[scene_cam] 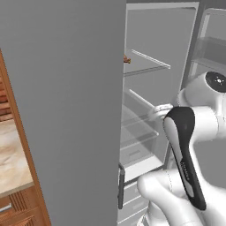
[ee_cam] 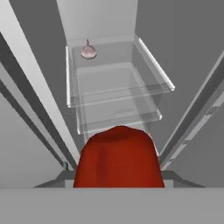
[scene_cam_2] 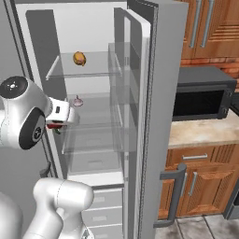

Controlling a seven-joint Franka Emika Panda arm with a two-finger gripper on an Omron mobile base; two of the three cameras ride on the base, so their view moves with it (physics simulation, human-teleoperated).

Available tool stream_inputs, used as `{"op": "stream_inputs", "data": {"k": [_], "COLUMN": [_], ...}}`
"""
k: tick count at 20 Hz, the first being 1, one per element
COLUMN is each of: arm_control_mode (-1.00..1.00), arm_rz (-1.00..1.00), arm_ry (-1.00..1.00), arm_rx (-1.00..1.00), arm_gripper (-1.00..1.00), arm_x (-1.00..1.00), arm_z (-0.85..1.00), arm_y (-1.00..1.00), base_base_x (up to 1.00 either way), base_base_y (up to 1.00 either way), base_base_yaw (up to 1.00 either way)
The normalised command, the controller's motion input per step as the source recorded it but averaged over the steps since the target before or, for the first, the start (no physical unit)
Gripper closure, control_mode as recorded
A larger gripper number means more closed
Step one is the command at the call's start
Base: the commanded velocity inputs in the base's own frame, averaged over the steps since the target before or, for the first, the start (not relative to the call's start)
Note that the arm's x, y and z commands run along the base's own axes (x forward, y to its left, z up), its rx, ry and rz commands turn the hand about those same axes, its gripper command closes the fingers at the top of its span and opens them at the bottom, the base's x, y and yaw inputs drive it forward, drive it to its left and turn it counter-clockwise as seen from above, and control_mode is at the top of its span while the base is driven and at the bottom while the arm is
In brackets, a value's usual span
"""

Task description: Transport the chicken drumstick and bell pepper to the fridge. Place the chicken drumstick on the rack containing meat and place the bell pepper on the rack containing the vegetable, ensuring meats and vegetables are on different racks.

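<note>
The fridge (scene_cam_2: 156, 93) stands open in front of me. My gripper (scene_cam_2: 59, 121) is shut on the red bell pepper (ee_cam: 117, 159), which hangs just outside the fridge's left front edge at the height of the middle shelves; the bell pepper (scene_cam_2: 54, 125) peeks out under the white hand. The middle rack (ee_cam: 119, 92) carries a small pale pink bulb (ee_cam: 89, 51) at its back. On the upper rack (scene_cam_2: 91, 73) lies a small orange-brown piece of food (scene_cam_2: 79, 58); whether it is the chicken drumstick I cannot tell.
The open fridge door (scene_cam: 66, 110) rises close on the left of the arm. Door bins (scene_cam_2: 122, 93) line the right-hand door. Clear drawers (scene_cam_2: 93, 161) sit below the racks. A microwave (scene_cam_2: 200, 100) stands on the counter (scene_cam_2: 200, 133) to the right.
</note>
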Motion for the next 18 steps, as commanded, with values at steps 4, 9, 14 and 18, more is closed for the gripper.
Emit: {"op": "stream_inputs", "data": {"k": [4,9,14,18], "arm_control_mode": [-1.0,-1.0,-1.0,-1.0], "arm_rz": [0.0,0.0,0.0,0.02], "arm_ry": [0.0,0.0,0.01,0.03], "arm_rx": [0.0,0.0,0.0,0.0], "arm_gripper": [1.0,1.0,1.0,1.0], "arm_x": [0.87,0.97,0.99,0.94], "arm_z": [-0.42,-0.42,-0.42,-0.41], "arm_y": [-0.05,-0.07,-0.04,-0.04], "base_base_x": [0.0,0.0,0.0,0.0], "base_base_y": [0.0,0.0,0.0,0.0], "base_base_yaw": [0.0,0.0,0.0,0.0]}}
